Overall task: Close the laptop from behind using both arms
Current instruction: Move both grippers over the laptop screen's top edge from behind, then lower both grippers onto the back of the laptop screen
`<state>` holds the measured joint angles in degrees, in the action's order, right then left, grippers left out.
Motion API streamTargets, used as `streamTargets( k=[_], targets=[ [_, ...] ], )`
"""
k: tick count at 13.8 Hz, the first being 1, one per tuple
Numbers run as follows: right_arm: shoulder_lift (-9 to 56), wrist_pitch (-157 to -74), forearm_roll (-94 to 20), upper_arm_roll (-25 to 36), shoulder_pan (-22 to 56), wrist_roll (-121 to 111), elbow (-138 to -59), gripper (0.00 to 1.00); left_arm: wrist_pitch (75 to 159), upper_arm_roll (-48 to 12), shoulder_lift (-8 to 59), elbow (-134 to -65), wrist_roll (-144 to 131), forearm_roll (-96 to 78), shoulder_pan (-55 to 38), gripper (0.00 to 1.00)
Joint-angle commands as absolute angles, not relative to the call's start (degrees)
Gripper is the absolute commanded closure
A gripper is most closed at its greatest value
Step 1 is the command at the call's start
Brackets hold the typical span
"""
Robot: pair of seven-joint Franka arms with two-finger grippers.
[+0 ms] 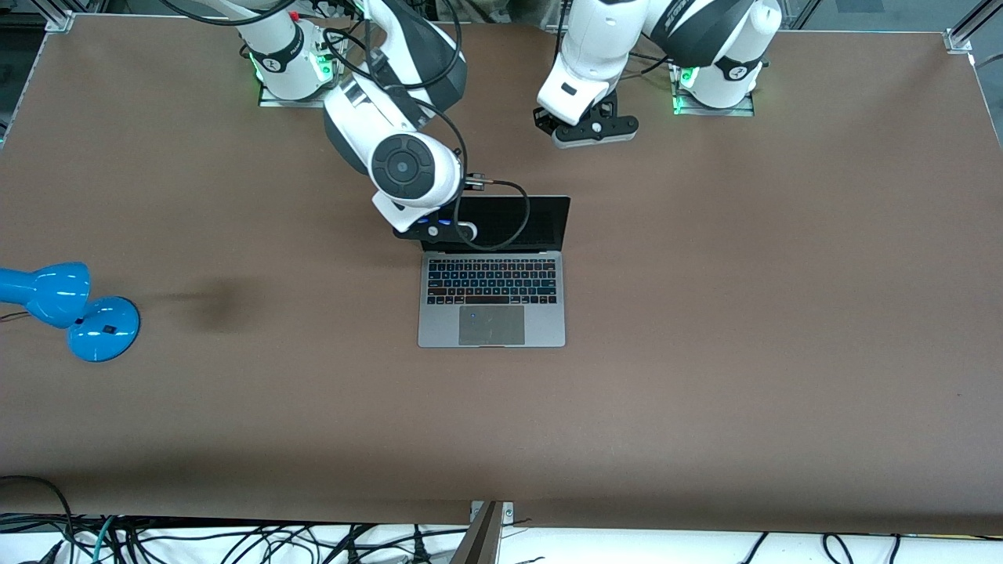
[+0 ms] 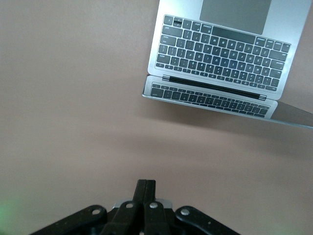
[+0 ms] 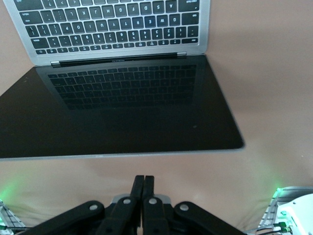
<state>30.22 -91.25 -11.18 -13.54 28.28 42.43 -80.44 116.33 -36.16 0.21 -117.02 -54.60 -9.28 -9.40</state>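
the open laptop sits mid-table, its lid's top edge running across between the arms; the right gripper, fingers pressed together, hangs over the lid's corner, while the left gripper, likewise closed, waits above bare table near its base.

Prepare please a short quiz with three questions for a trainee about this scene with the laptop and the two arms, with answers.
1. True or false: the laptop is already closed.
2. The right gripper is: A) over the screen's top edge, B) over the lamp, C) over the trackpad.
3. In which state are the fingers of the left gripper?

Key:
1. False. The screen stands open above the keyboard.
2. A. It hangs at the screen's top edge, at the corner toward the right arm's end.
3. Shut, fingers together, over bare table near the arms' bases.
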Motion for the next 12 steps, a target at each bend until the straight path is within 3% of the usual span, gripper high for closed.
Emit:
streamTargets(
  k=[1,7,12],
  targets=[
    [30.06,-92.90,-12.22,-13.36,29.00,41.93,-82.53,0.95,119.25,-36.39,2.81,-117.85,-55.28,-10.72,-9.05,1.00],
    [31.03,-92.90,-12.22,-13.10,29.62,39.38,-83.32,0.95,126.99,-36.39,8.69,-119.62,-56.60,-8.54,-9.14,1.00],
    [31.11,-97.46,-11.34,-12.92,29.62,39.11,-83.32,0.95,127.88,-36.21,13.96,-117.25,-60.99,-2.12,-9.14,1.00]
  ],
)
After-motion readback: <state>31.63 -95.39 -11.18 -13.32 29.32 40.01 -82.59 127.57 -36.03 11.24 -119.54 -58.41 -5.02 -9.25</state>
